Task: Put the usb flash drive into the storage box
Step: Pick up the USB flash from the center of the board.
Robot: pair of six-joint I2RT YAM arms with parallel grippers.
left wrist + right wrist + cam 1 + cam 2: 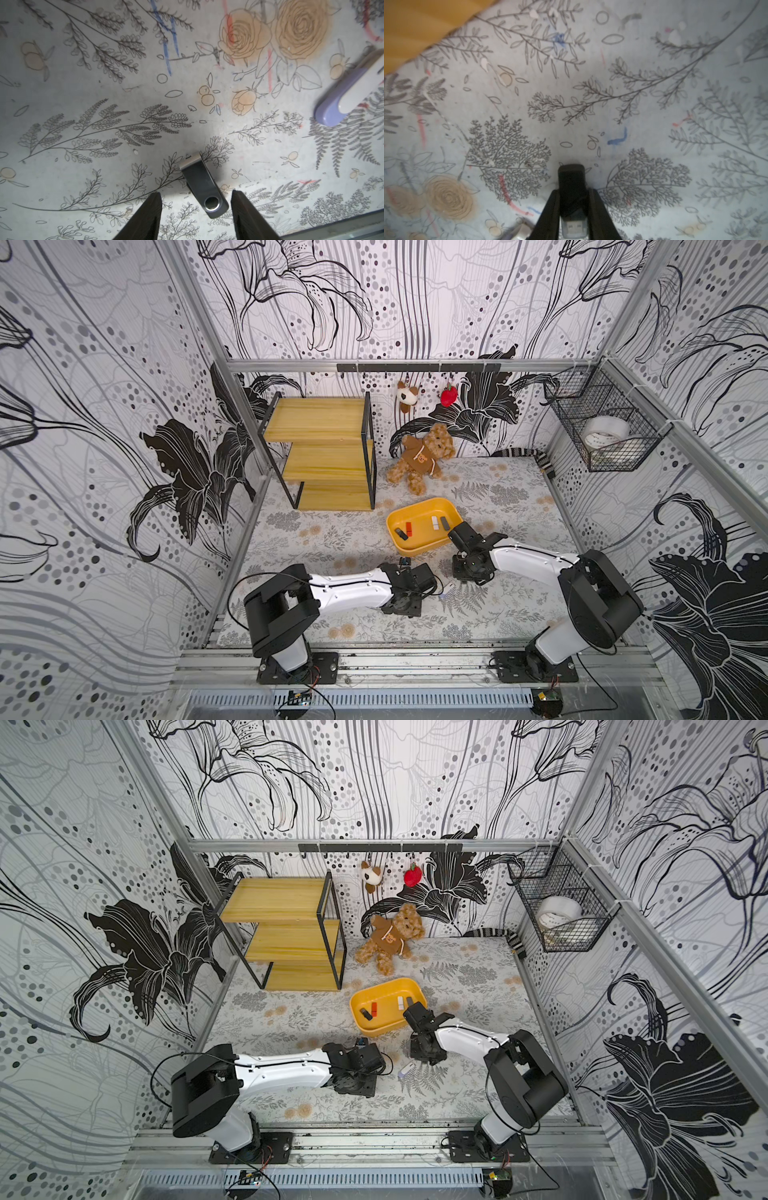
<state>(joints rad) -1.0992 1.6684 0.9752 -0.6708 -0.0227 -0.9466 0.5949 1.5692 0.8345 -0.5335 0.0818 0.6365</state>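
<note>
The yellow-orange storage box point(422, 541) sits mid-table, and its corner point(415, 27) shows in the right wrist view. Several small flash drives point(409, 529) lie inside it. My right gripper point(573, 190) hangs low just in front of the box, shut on a black usb flash drive point(572, 180) with a clear cap. My left gripper point(196, 193) is open and pointed down at the mat. A grey metal swivel flash drive point(199, 180) lies on the mat, its ring end between the fingers point(153, 207), touching neither.
A white and purple flash drive point(406, 1070) lies on the mat between the two wrists point(351, 91). A teddy bear point(424, 456) and a wooden shelf rack point(324, 452) stand behind the box. A black wire basket point(602, 423) hangs on the right wall.
</note>
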